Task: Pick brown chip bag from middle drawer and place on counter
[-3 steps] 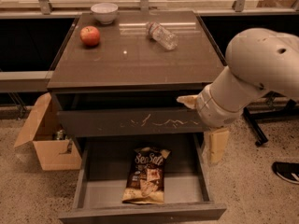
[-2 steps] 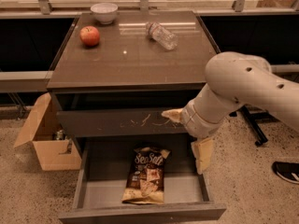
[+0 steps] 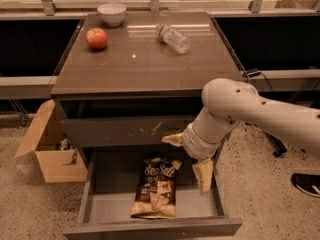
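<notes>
The brown chip bag (image 3: 156,186) lies flat on the floor of the open middle drawer (image 3: 107,206), its "Sea Salt" lettering facing up. My gripper (image 3: 188,157) hangs at the end of the white arm over the drawer's right half, just right of and above the bag's top end. Its two tan fingers (image 3: 203,175) are spread apart and hold nothing. The counter (image 3: 140,59) is the glossy top of the cabinet above.
On the counter are a red apple (image 3: 96,38), a white bowl (image 3: 111,13) and a plastic bottle (image 3: 173,37) lying on its side. The slightly open drawer above has a scratched front (image 3: 125,131). An open cardboard box (image 3: 50,146) stands on the floor at left. A shoe (image 3: 307,183) shows at right.
My arm has swung left and down, bringing the gripper from beside the cabinet's right edge to over the open drawer near the bag. The bag has not moved.
</notes>
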Robot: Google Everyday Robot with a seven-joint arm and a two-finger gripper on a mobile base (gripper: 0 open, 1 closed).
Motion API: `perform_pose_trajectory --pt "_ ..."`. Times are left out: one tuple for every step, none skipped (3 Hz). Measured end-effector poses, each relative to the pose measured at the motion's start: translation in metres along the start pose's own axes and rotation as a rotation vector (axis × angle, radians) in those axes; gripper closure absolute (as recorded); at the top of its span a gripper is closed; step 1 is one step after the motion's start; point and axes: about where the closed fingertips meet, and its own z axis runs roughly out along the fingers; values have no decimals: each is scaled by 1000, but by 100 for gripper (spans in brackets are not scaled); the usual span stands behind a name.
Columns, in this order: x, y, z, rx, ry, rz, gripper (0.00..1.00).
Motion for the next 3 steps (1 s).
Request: perform_pose_trajectory --pt "0 0 0 0 0 0 0" --pt "7 -8 21 -20 36 -34 0" --pt "20 -15 57 -24 107 -140 0"
